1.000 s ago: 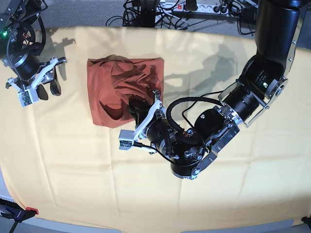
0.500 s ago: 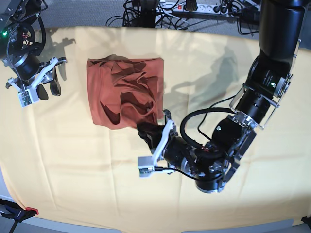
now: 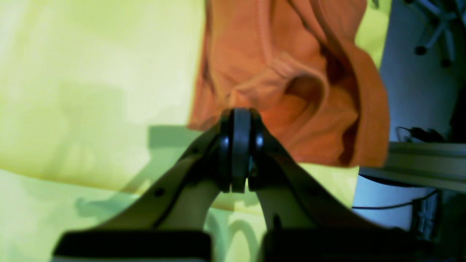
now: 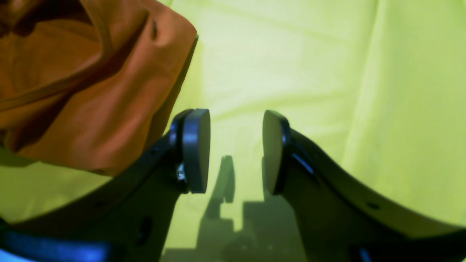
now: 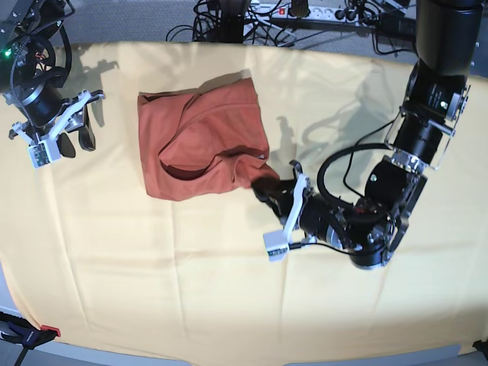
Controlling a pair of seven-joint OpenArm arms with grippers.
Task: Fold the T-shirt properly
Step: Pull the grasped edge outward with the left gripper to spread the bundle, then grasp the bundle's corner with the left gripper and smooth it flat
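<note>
The rust-orange T-shirt (image 5: 198, 137) lies bunched on the pale-yellow cloth, left of middle in the base view. Its lower right corner is drawn out to a point toward my left gripper (image 5: 265, 185). In the left wrist view the left gripper (image 3: 236, 120) has its pads pressed together at the shirt's (image 3: 291, 72) near edge, so it is shut on that edge. My right gripper (image 5: 78, 137) hangs open and empty to the left of the shirt. In the right wrist view it (image 4: 236, 145) is open over bare cloth, with the shirt (image 4: 72, 91) to its left.
The pale-yellow cloth (image 5: 152, 267) covers the whole table. Cables and a power strip (image 5: 305, 11) lie beyond the far edge. A clamp (image 5: 30, 335) sits at the front left corner. The left arm's bulky body (image 5: 366, 221) reaches in above the table from the top right.
My left gripper has moved right and toward the front, pulling the shirt's lower right edge with it. The crumpled folds have stretched smoother. The right arm has not moved.
</note>
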